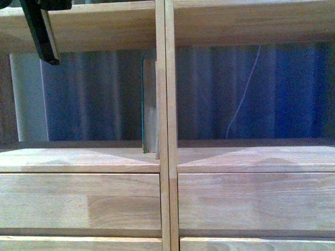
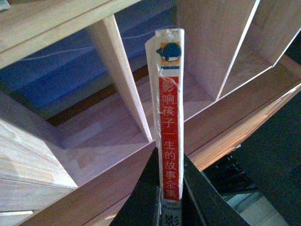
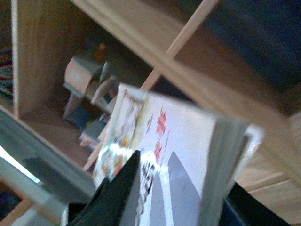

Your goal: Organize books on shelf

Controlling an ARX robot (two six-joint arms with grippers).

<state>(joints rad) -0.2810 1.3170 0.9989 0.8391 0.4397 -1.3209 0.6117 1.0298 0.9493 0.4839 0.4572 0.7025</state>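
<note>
While the teal book (image 1: 143, 104) stands upright in the left-hand compartment of the light wooden shelf (image 1: 78, 159), close against the central divider (image 1: 165, 104) with its beige page edges showing, each arm has a book of its own in hand.

The left wrist camera looks straight along the spine of a thin paperback (image 2: 169, 117). The far end is pale with a little blue whale mark, and below that a red band carries a column of Chinese characters. The left end effector (image 2: 170, 200) is clamped on the near end, one dark finger on each cover. The book points out toward an open compartment of the shelf.

The front view catches only a scrap of this (a dark finger (image 1: 37, 26) tilted in the top-left corner, level with the upper shelf board, with a pale strip alongside it) and shows no right arm at all.

The right wrist view is blurred but adds what the others lack. An illustrated book (image 3: 155, 136) has a pale cover with small colourful drawings and red marks, and greyish page edges. It is gripped by the right end effector (image 3: 174, 205), whose dark finger lies across the cover. Behind it are slanting shelf boards and some small pale objects (image 3: 87, 80), too soft to name.

Below the teal book, the front view alone shows the plain drawer fronts (image 1: 78, 201).
</note>
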